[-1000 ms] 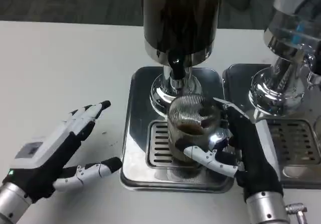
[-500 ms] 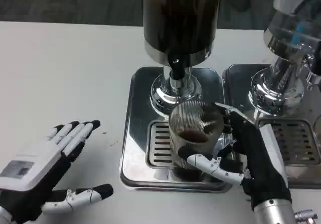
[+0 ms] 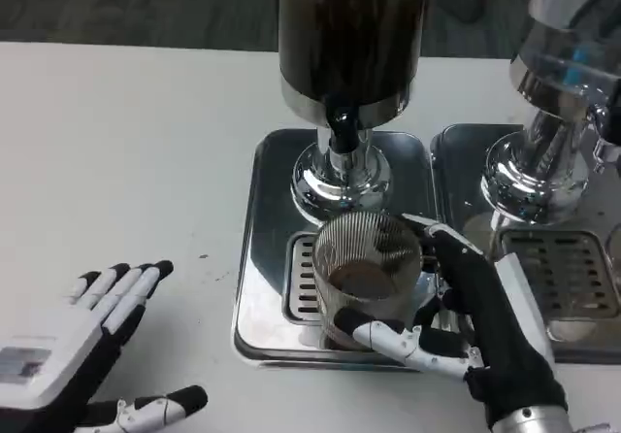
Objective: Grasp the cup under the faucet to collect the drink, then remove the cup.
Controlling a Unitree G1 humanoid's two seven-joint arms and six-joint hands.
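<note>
One ribbed cup (image 3: 366,273) is gripped by the right hand (image 3: 485,321) in front of the left dispenser — the left hand (image 3: 73,355), fingers (image 3: 121,283) spread, holds nothing.

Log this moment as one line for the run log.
right hand: holds cup | cup: some dark drink inside, just above drip tray, forward of faucet | left hand: open, on table

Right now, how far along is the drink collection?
Done: the ribbed glass cup holds some dark drink. In hand: the right hand grips it just above the drip tray, near the front edge, forward of the faucet. Left: carry it clear of the tray. The left hand waits open on the table.
</note>
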